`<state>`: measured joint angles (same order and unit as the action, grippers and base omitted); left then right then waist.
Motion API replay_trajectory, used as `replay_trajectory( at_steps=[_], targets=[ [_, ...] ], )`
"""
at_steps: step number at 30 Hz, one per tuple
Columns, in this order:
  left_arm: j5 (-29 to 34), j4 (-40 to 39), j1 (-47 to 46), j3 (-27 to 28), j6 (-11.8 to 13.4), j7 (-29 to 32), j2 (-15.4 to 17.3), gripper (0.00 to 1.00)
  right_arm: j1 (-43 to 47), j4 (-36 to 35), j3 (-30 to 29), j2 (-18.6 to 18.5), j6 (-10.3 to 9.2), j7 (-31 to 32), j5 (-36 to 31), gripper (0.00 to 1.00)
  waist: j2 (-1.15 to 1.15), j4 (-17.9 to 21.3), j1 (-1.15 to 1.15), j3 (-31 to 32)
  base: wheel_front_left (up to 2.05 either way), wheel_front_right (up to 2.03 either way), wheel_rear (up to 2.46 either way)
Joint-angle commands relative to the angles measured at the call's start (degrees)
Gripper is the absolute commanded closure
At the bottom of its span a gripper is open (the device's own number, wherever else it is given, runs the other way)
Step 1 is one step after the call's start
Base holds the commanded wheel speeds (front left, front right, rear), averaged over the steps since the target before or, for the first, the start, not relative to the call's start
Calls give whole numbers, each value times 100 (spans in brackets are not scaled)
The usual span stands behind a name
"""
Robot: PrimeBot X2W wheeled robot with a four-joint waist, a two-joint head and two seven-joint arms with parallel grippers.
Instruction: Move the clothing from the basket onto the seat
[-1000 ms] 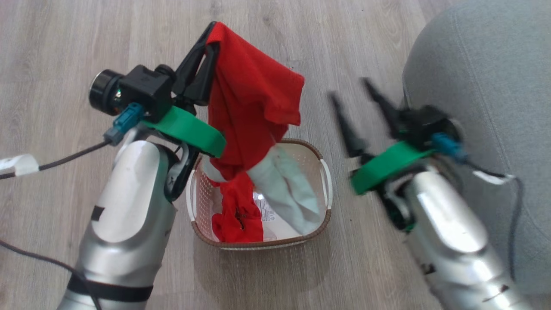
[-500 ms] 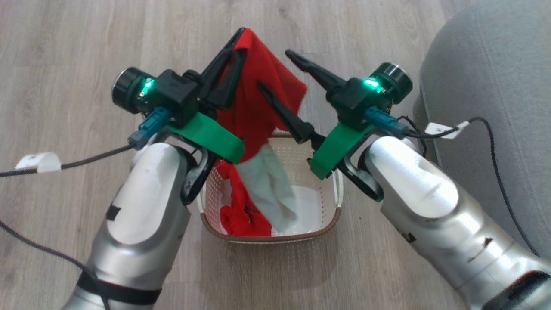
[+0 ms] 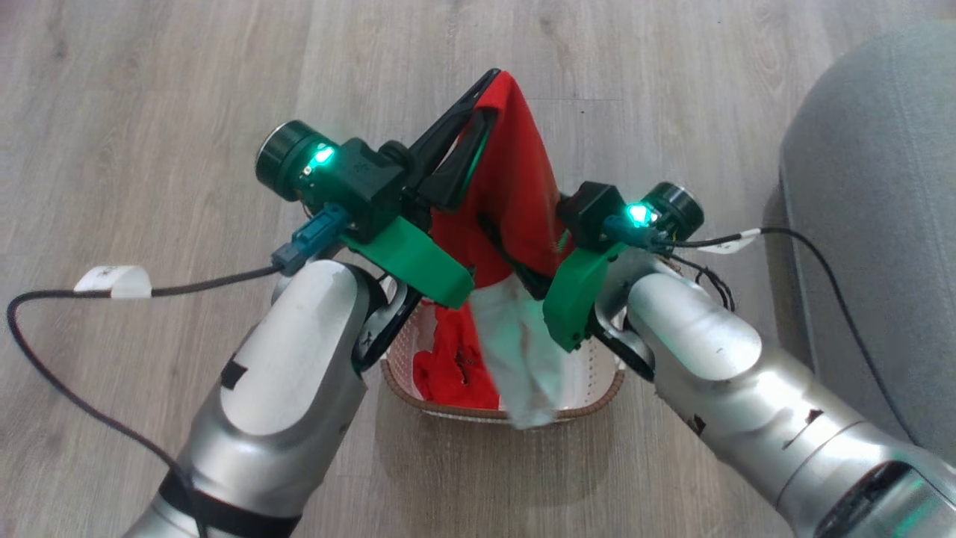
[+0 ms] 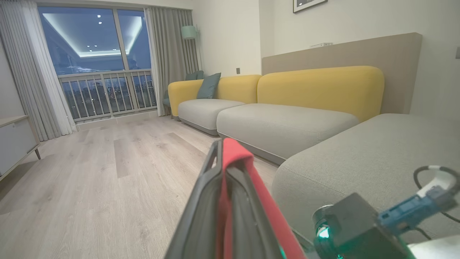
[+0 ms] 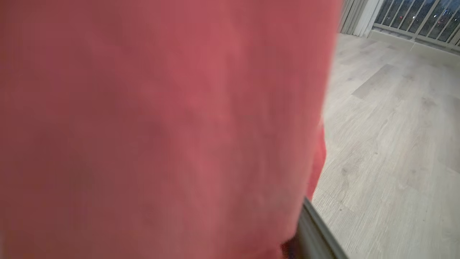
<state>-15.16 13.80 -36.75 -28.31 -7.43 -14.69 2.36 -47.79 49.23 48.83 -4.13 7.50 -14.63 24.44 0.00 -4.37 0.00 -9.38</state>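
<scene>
Since L claw (image 3: 489,93) pinches the clothing (image 3: 515,172) by one top fold, it can slip mid-swing. R claw (image 3: 508,246) is buried in cloth beside it, still wide open, so tangle risk. White tail (image 3: 523,359) below hangs at rim of basket (image 3: 597,403), could snag/tip it. Seat (image 3: 874,187) sits right of R claw.

Our glossy silver forearms (image 3: 284,373) wear curved green plastic brackets (image 3: 411,258), black wrist cameras (image 3: 351,175) lit green, blue plugs (image 3: 310,239), white-tagged black cables (image 3: 224,275).

A red garment (image 3: 515,187) with a white section hangs lifted above the cream basket (image 3: 597,403), where more red cloth (image 3: 455,373) lies crumpled. The grey-green seat (image 3: 874,224) sits at three o'clock.
</scene>
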Motion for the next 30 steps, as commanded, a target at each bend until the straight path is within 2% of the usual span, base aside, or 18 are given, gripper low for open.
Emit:
replay_trajectory(
  at_steps=[1, 2, 8, 9, 10, 11, 19, 23, 30],
  targets=[
    [-50, -271, -322, 139, -5, -31, 54, 100, -148, -58, 73, 123, -1, -37, 172, 76, 0, -52, 0, -13, 0, 0, 0],
    [-53, -271, -311, 133, -5, -31, 54, 100, -163, -45, 85, 123, -1, -37, 249, 100, 0, -63, 0, -19, 0, 0, 0],
    [-26, -150, -253, 237, -5, -31, 53, 100, -253, -130, -199, 124, -1, -37, 259, 100, 0, 5, 0, -78, 0, 0, 0],
    [-41, -80, -224, 252, -5, -31, 53, 80, -244, -137, -276, 124, -1, -37, 230, 100, 0, 32, 0, -79, 0, 0, 0],
    [-37, -39, -211, 274, -5, -31, 53, 24, -239, -165, -363, 124, -1, -37, 189, 100, 0, 69, 0, -87, 0, 0, 0],
    [-13, 19, -201, 272, -5, -31, 57, 0, -223, -193, -458, 124, -1, -37, 150, 100, 0, 104, 0, -93, 0, 0, 0],
    [-33, 304, -83, 165, -5, -31, 210, 0, 10, -528, -1168, 108, -1, -37, -167, 100, 0, 522, 0, -110, 0, 0, 0],
    [-94, 403, -10, 110, -5, -31, 326, 0, 186, -854, -1479, 102, -1, -37, -315, 100, 0, 917, 0, -109, 0, 0, 0],
    [-83, 485, 140, 136, -5, -31, 490, 0, 494, -1409, -1825, 90, -1, -37, -463, 100, 0, 1828, 0, -98, 0, 0, 0]
  ],
)
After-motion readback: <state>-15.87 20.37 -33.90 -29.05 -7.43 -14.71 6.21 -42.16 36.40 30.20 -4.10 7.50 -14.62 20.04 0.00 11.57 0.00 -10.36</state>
